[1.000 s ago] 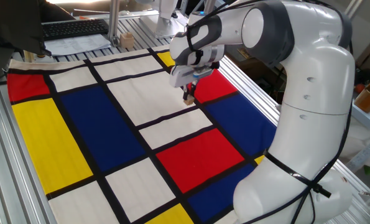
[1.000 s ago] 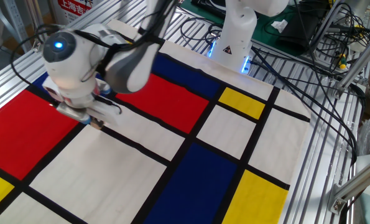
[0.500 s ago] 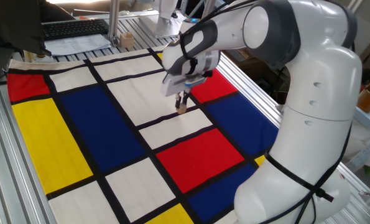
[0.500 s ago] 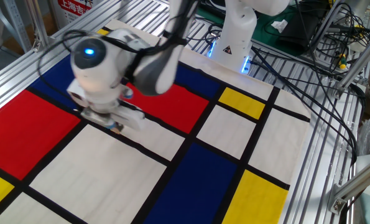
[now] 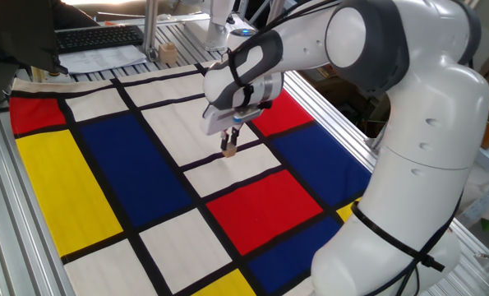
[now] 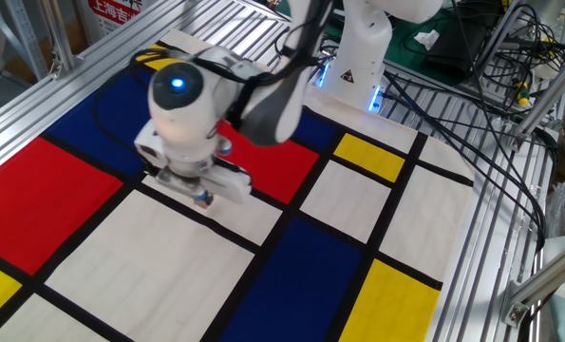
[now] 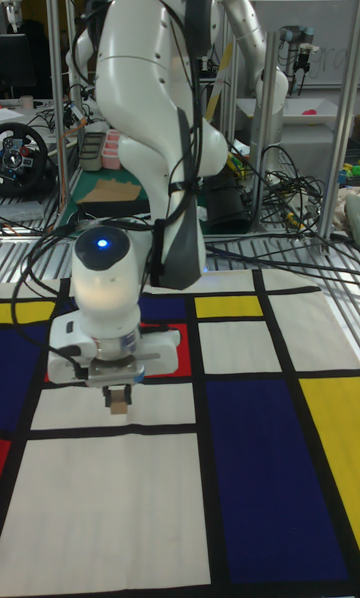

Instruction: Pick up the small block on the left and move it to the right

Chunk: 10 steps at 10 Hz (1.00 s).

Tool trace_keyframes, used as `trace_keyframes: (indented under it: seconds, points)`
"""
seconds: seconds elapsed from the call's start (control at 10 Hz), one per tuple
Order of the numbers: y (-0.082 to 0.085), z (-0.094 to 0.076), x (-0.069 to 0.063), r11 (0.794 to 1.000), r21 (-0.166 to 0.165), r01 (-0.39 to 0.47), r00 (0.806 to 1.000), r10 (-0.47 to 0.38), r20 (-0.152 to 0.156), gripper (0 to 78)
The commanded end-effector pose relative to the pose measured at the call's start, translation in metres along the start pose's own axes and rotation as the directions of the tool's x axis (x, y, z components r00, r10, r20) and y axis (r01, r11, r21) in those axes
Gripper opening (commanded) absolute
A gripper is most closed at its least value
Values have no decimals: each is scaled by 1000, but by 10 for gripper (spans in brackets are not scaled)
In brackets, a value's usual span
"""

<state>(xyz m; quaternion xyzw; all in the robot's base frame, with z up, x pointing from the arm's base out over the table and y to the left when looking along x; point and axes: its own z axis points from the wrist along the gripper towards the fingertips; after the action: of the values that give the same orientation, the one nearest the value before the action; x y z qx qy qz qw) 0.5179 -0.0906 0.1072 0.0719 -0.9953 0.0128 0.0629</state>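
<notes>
The small block [image 5: 228, 150] is a tiny light-tan wooden cube pinched between my fingertips. My gripper [image 5: 229, 145] is shut on it and holds it just above the cloth, over a black stripe beside a white panel. In the other fixed view the gripper [image 6: 203, 199] hangs below the white wrist with its blue light, and the block is barely visible. The tall fixed view shows the block [image 7: 120, 403] from the front, between the fingers, above a white panel.
A patterned cloth [image 5: 88, 181] of red, blue, yellow and white panels covers the table. A pale wooden piece [image 5: 169, 53] stands beyond the cloth's far edge near a keyboard [image 5: 100, 36]. The robot base [image 6: 358, 57] and cables [image 6: 491, 57] lie off the cloth.
The gripper has carried the block along the cloth, leftward and nearer in one fixed view, rightward in the other, from beside the red panel to the white panels.
</notes>
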Motion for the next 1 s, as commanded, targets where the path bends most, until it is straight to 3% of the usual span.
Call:
trace_keyframes:
  seconds: [0.1, 0.5, 0.7, 1.0]
  points:
    - [14, 1, -6, 1000, -11, -24, 1000, 24, 12, 11]
    - [27, -6, -21, 998, -27, -53, 999, 53, 5, 11]
    - [39, -5, -20, 997, -41, -72, 997, 72, 1, 11]
    - [65, 2, -12, 993, -35, -110, 994, 110, 3, 11]
